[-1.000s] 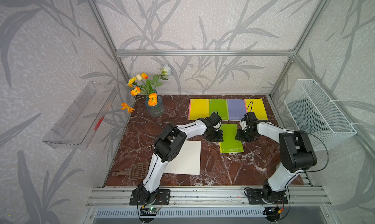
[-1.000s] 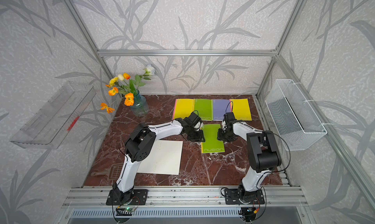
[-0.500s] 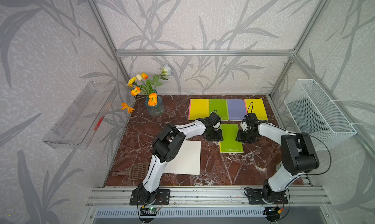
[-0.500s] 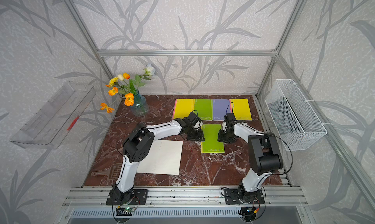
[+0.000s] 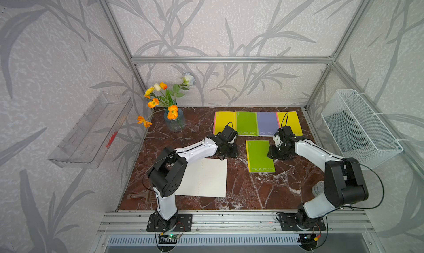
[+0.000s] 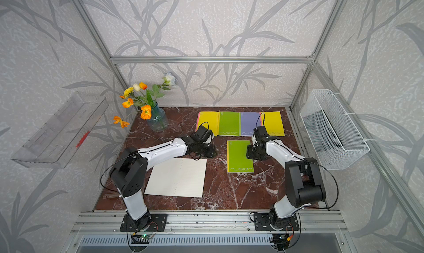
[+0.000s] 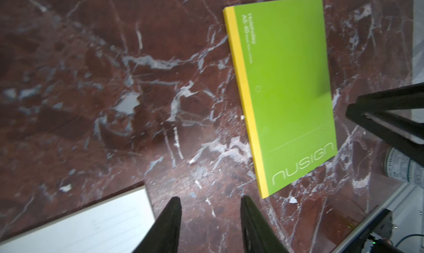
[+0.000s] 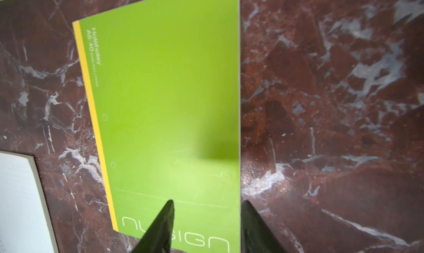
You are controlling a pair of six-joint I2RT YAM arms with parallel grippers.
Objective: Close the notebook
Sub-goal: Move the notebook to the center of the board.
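writing: green notebook (image 5: 260,155) showing "nusign", "Holeholey A5 40" | place: lying closed on marble table (image 5: 252,194), staying where it was | left gripper (image 7: 210,198): hanging part-open, empty | right gripper (image 8: 206,201): hanging part-open, empty, straddling the cover's edge

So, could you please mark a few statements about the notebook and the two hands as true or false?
1. The green notebook lies closed on the table. True.
2. The left hand grips the notebook. False: its fingers stand apart over bare table, holding nothing.
3. The right hand is open at the notebook's edge. True.
4. The vase stands on the white pages. False: it stands on bare table at the back, apart from them.
5. A row of four notebooks lies at the back. True.
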